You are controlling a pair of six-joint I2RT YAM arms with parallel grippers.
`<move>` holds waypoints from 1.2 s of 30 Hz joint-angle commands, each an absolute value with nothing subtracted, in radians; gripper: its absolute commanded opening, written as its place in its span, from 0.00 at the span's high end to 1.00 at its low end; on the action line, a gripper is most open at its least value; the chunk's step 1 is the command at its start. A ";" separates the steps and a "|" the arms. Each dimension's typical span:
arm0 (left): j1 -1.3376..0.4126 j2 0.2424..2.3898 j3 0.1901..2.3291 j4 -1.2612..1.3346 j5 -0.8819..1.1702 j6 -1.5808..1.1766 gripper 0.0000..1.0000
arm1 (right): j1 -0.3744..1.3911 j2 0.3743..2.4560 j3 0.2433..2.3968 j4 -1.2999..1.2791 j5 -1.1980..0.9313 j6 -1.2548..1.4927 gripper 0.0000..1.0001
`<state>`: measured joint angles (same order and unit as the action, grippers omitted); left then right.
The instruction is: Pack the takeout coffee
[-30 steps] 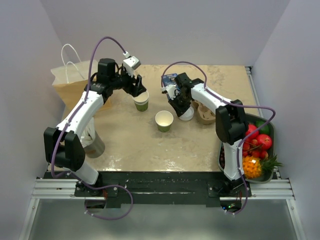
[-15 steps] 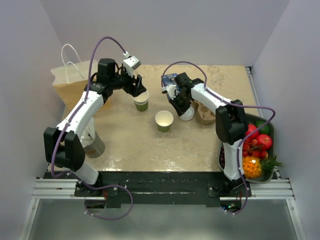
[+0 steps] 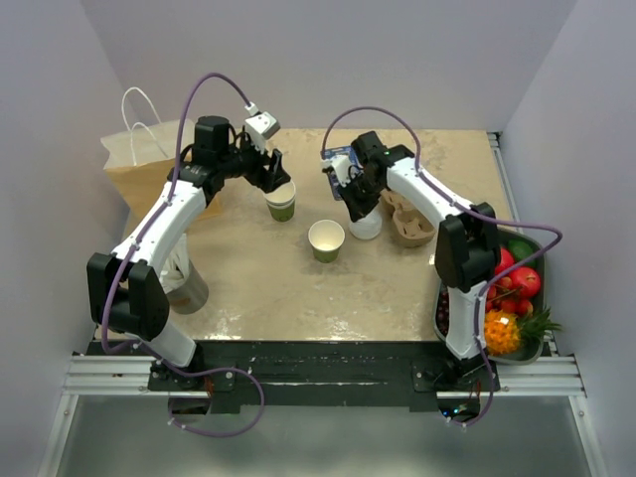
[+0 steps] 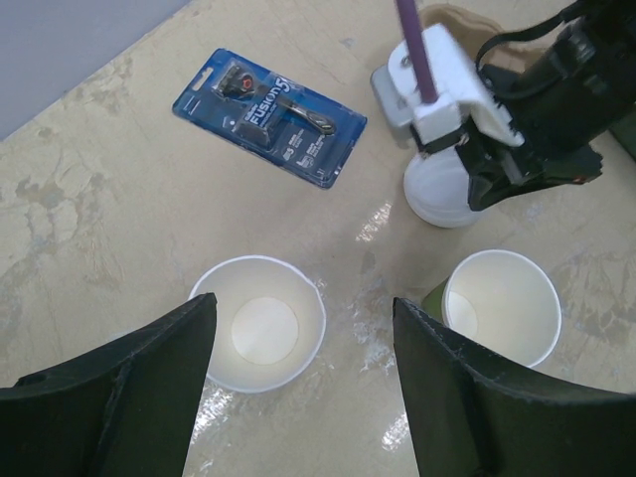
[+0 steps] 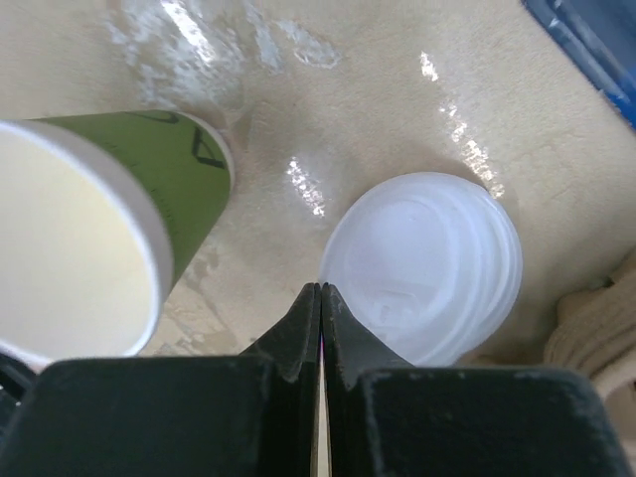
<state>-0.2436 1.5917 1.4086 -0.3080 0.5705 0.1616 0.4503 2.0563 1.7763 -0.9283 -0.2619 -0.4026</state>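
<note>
The takeout coffee, a cup wearing a lid, is out of view. A lidless green-and-cream cup and a stack of such cups stand on the table. The cup (image 3: 281, 202) (image 4: 258, 323) stack stands below the open fingers of my left gripper (image 3: 275, 179) (image 4: 303, 338), nearer the left finger and untouched. The single cup (image 3: 326, 239) (image 4: 502, 308) (image 5: 79, 248) stands mid-table. A stack of white lids (image 3: 366, 227) (image 5: 422, 263) (image 4: 437, 199) lies beside it. My right gripper (image 3: 357, 202) (image 5: 320, 286) is shut just above the stack's near edge, with nothing seen between its jaws.
A brown paper bag (image 3: 149, 164) with white handles stands at the back left. A blue razor pack (image 3: 338, 159) (image 4: 270, 114) lies behind the lids. A pulp cup carrier (image 3: 409, 221) sits right of them. A fruit bowl (image 3: 517, 248) is at the right edge.
My right gripper has closed fully and drawn back and up from the lid stack, which now shows more plainly. The left arm and the cups have not moved.
</note>
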 commanded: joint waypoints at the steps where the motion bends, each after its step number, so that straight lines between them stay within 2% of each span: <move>1: -0.244 1.592 1.417 -0.275 0.572 0.183 0.25 | 0.417 1.939 1.855 -0.965 -0.351 -0.371 1.00; 5: -0.244 1.575 1.405 -0.265 0.638 0.213 0.25 | 0.390 1.913 1.908 -0.988 -0.452 -0.357 1.00; 13: -0.253 1.440 1.235 -0.123 0.778 0.326 0.23 | 0.313 1.937 2.036 -1.101 -0.837 -0.400 1.00; 15: -0.267 1.443 1.242 -0.153 0.784 0.357 0.23 | 0.313 1.936 2.033 -1.098 -0.836 -0.406 1.00; 18: -0.278 1.443 1.243 -0.161 0.775 0.353 0.23 | 0.313 1.908 1.948 -0.996 -0.706 -0.396 0.97; 19: -0.279 1.440 1.243 -0.157 0.764 0.351 0.23 | 0.313 1.896 1.907 -0.982 -0.669 -0.460 0.92; 20: -0.281 1.437 1.241 -0.155 0.759 0.350 0.23 | 0.313 1.893 1.889 -0.980 -0.652 -0.516 0.81; 23: -0.281 1.427 1.224 -0.170 0.738 0.377 0.23 | 0.311 1.891 1.838 -0.959 -0.618 -0.696 0.71; 29: -0.281 1.416 1.215 -0.253 0.723 0.479 0.23 | 0.311 1.956 1.913 -1.063 -0.661 -1.099 0.69; 36: -0.281 1.417 1.220 -0.294 0.703 0.494 0.23 | 0.350 2.183 2.114 -1.427 -0.638 -1.503 0.70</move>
<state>-0.2783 1.4540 1.2186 -0.2817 0.7067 0.4480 0.3199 2.0827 2.0312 -1.1828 -0.6456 -1.1950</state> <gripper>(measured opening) 0.766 0.305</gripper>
